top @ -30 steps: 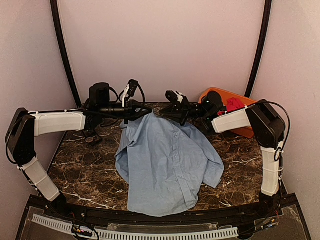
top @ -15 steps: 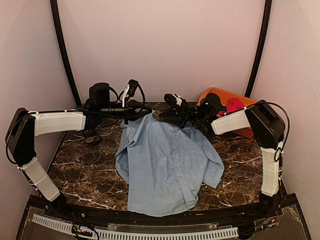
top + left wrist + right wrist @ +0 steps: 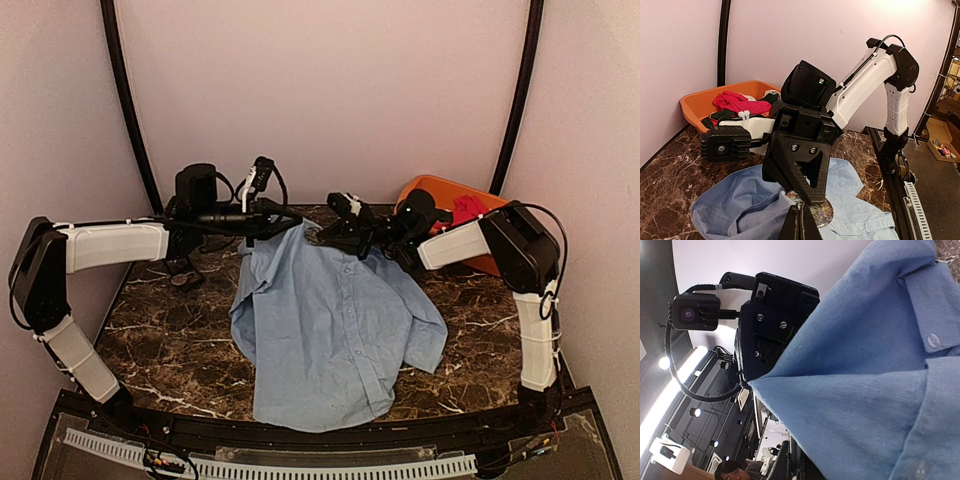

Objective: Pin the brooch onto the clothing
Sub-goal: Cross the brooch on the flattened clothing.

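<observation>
The clothing, a light blue shirt, lies spread on the marble table. Its collar end is lifted toward my left gripper. In the left wrist view, my left gripper is shut on a fold of the shirt. My right gripper faces it, almost touching. The tip of my right gripper is shut over the brooch, a small round patterned disc lying against the cloth. In the right wrist view, the shirt fills the frame beside my shut right gripper, and the brooch is hidden.
An orange tray at the back right holds a red garment and other cloth. It also shows in the left wrist view as the tray. A small dark object lies on the table at the left.
My right gripper has moved down slightly at the shirt's collar end. The shirt's top edge has risen slightly. The left arm has barely moved.
</observation>
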